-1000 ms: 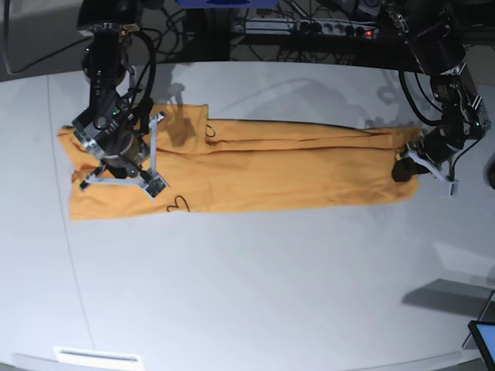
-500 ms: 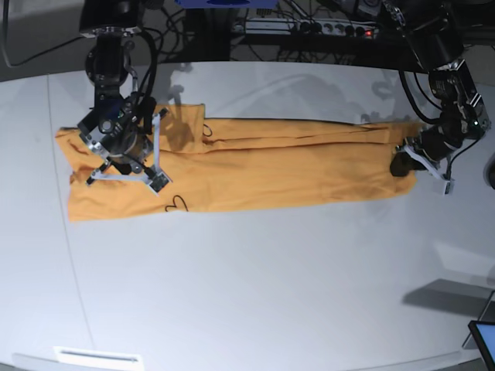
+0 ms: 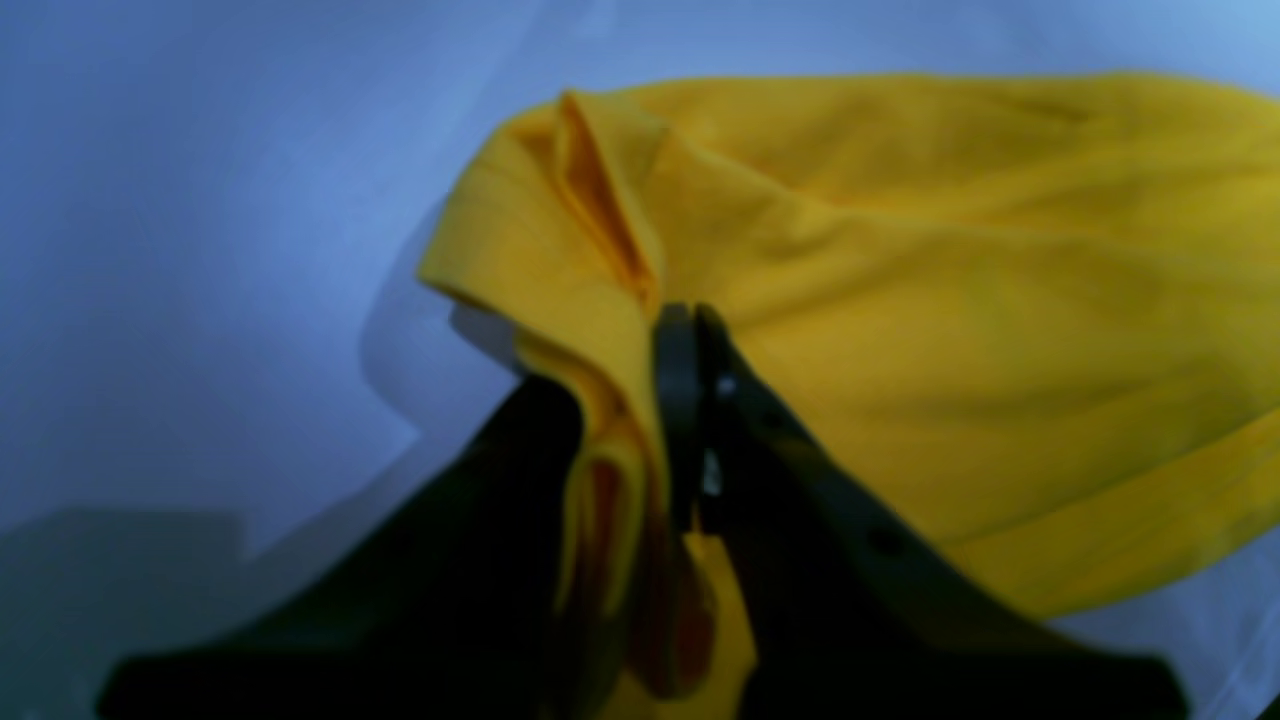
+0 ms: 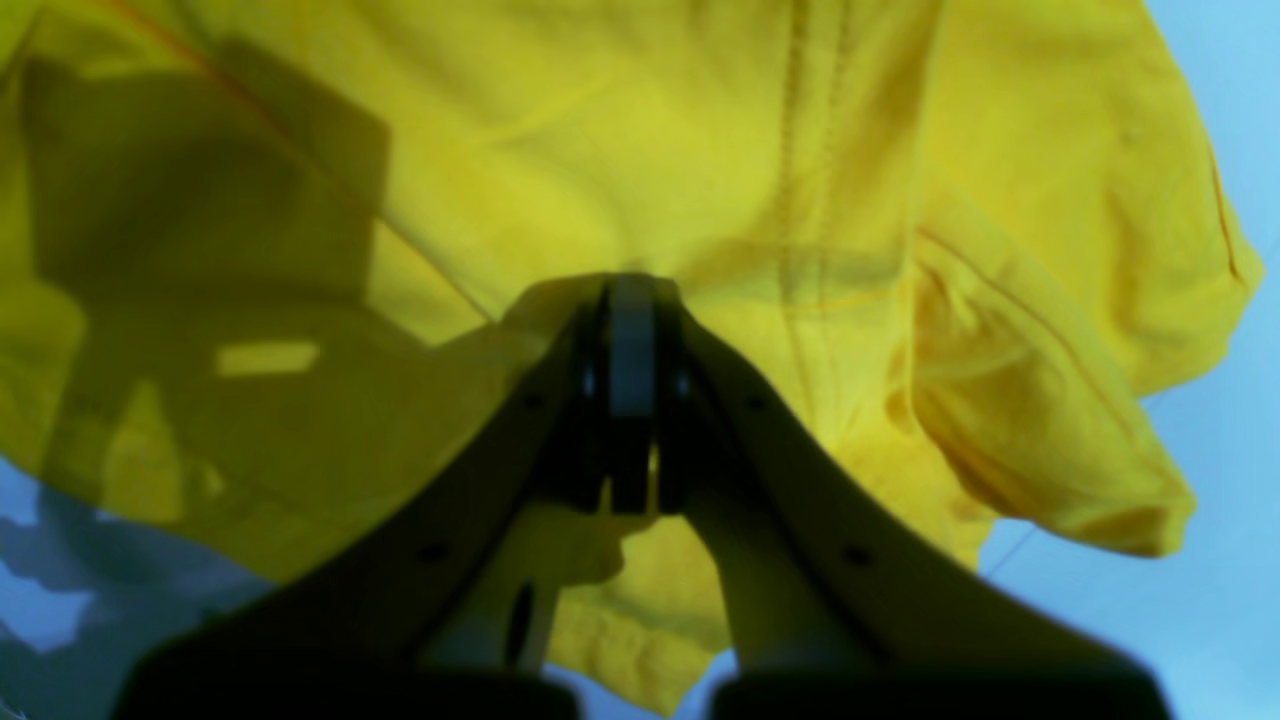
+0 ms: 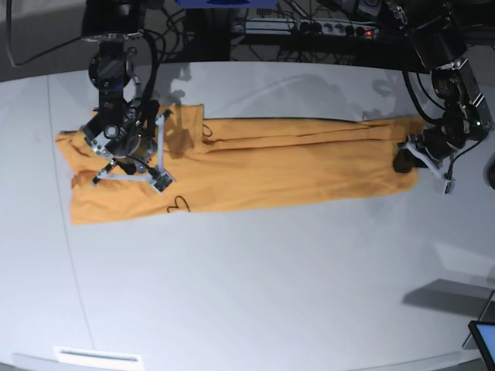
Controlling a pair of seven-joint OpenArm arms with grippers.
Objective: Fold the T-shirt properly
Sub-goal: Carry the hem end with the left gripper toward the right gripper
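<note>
both arms have moved only a little over the pale grey table (image 5: 255,301) since a second ago, keeping the ends of the long, plain orange-yellow cloth t-shirt (image 5: 271,166) about where they were. it lies stretched across the table's far half as a narrow band. left gripper (image 3: 640,400) is clamped on a bunched corner at one end; right gripper (image 4: 630,330) is pinched on a tuft of cloth at the other. uneven pulling could skew the band, or thin cloth could slip out. both wrists angle steeply down over their ends.
</note>
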